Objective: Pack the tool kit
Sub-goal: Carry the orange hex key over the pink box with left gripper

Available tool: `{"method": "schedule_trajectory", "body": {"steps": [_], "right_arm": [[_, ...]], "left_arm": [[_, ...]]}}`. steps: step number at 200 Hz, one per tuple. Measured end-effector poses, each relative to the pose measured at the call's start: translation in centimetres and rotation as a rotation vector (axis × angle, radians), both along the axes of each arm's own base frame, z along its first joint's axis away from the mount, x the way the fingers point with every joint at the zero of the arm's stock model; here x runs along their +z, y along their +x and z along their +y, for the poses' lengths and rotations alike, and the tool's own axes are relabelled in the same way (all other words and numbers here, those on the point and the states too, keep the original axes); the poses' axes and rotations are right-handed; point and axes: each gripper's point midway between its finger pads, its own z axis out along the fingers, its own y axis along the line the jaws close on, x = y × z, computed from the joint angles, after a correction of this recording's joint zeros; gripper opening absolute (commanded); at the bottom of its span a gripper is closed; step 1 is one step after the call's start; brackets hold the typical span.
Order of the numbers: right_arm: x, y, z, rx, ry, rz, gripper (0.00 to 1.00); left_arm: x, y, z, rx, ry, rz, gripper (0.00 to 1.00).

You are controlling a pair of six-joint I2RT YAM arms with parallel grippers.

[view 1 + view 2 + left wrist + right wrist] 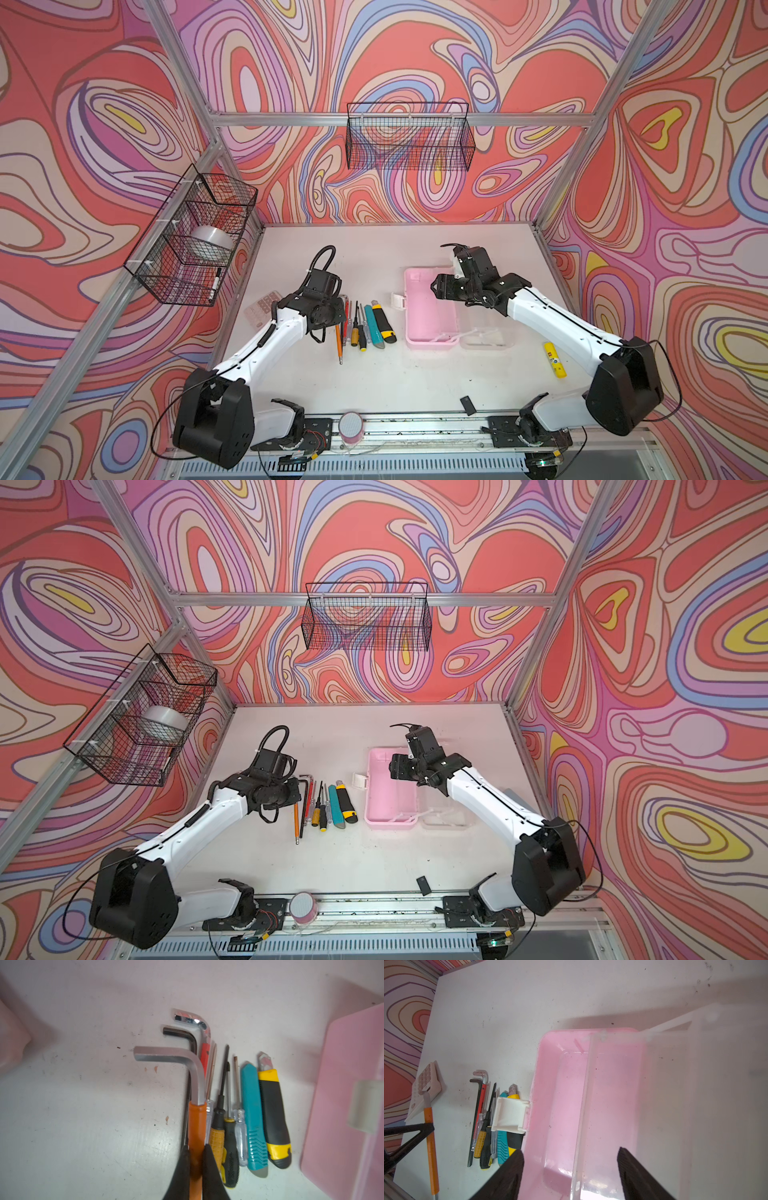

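Left wrist: left fingers (pixel 180 1172) clamp orange-sleeved hex key (pixel 196 1122), lower end cut off; right wrist: right fingers (pixel 508 1174) wide over pink box (pixel 550 1095).

1. The left arm (pixel 257 345) reaches forward from its base, with the wrist bent downward.
2. The left gripper (pixel 196 1148) is closed (both fingers pressed tight) on the orange-sleeved hex key (pixel 196 1122).
3. The right arm (pixel 552 320) stretches forward and inward, with the wrist raised.
4. The right gripper (pixel 570 1150) hangs with its jaws wide apart and holds nothing.
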Motion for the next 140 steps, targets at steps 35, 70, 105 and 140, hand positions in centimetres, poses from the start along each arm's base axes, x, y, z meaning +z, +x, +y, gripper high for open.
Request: {"method": "schedule_trajectory", "body": {"steps": [35,70,105,140], "right_arm": [[3.6,-0.6,-1.1,-0.028,0.043,-0.084,0.75],[6.3,-1.5,-2.3,-0.058,0.067,-0.157,0.75],[6.0,-1.6,-2.5,-0.064,0.057,-0.153,0.75],[5.5,-1.7,-2.5,-0.066,0.052,-0.14,0.75]], "left_arm": [[5.3,0.7,-3.4,-0.072,-0.09,-0.109,0.0],[9.0,1.1,-7.9,-0.167,-0.159,-0.172,0.0],[9.1,1.7,-10.3,-0.207,-0.173,-0.155,0.0],[9.4,2.7,-14.7,-0.272,-0.205,-0.156,0.0]]}}
